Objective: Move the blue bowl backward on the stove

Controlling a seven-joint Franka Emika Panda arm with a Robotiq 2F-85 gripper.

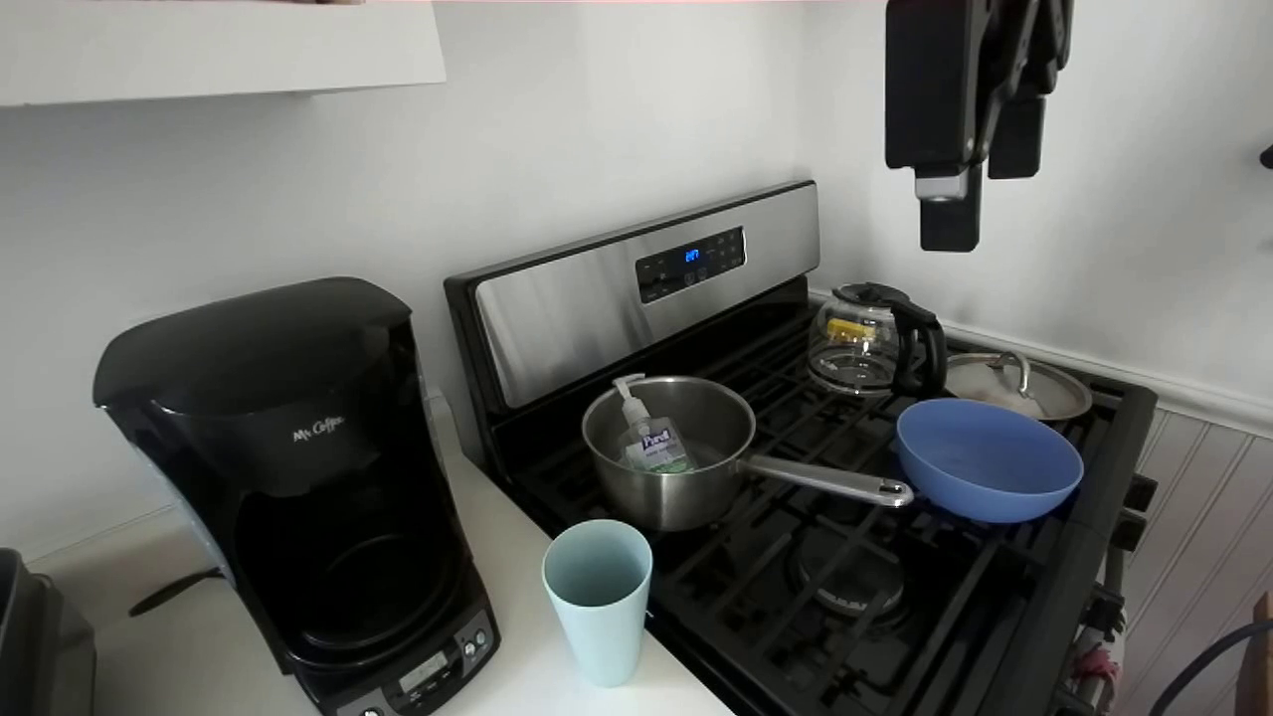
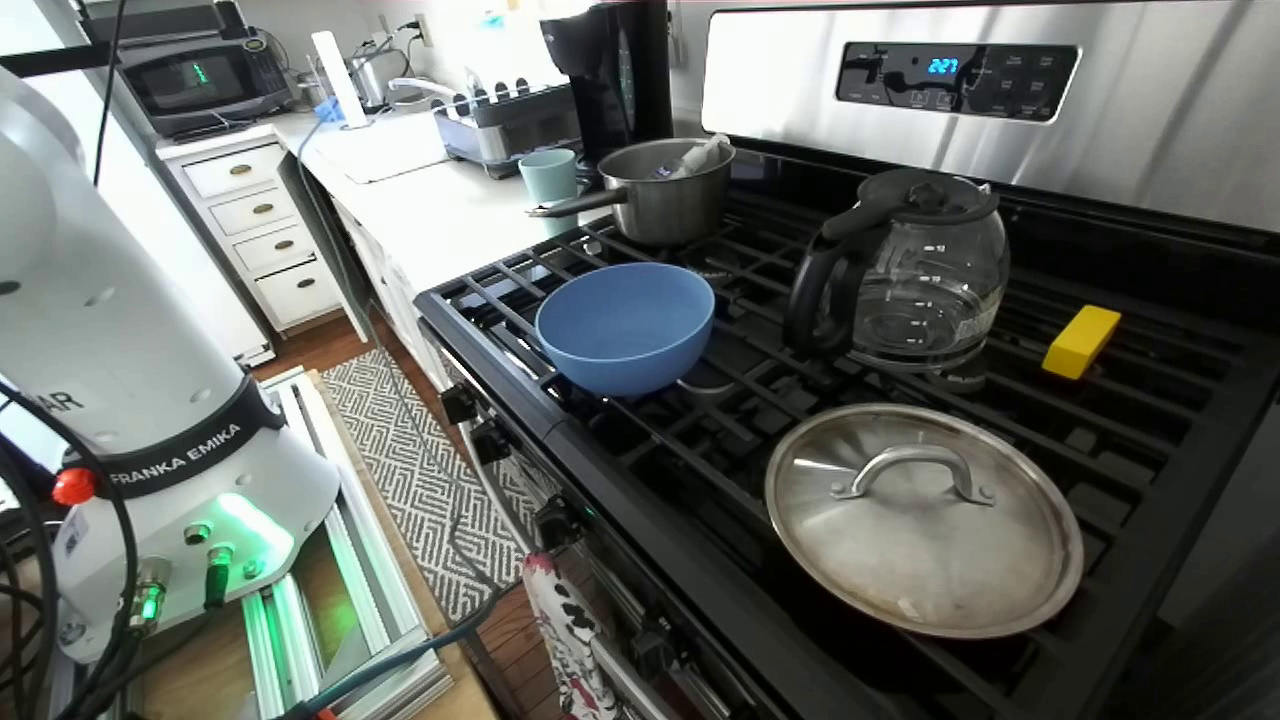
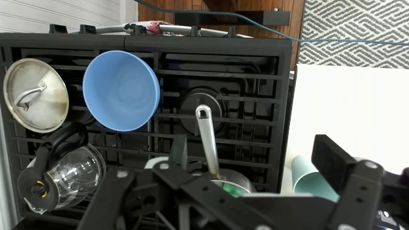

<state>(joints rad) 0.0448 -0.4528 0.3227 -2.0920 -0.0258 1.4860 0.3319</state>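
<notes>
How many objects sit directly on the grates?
5: blue bowl, front middle; steel lid beside it; carafe behind them; saucepan, rear, counter side; yellow block, right of the carafe in an exterior view. More may be hidden.

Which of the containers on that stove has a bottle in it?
The long-handled steel saucepan: a tilted pump bottle sits inside it. The blue bowl looks empty from above, and no bottle shows through the glass coffee pot.

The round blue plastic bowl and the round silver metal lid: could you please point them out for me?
Round blue plastic bowl (image 3: pixel 123 91): wrist view, on its inside bottom.
Round silver metal lid (image 2: pixel 925 530): exterior view, on its upper surface.
</notes>
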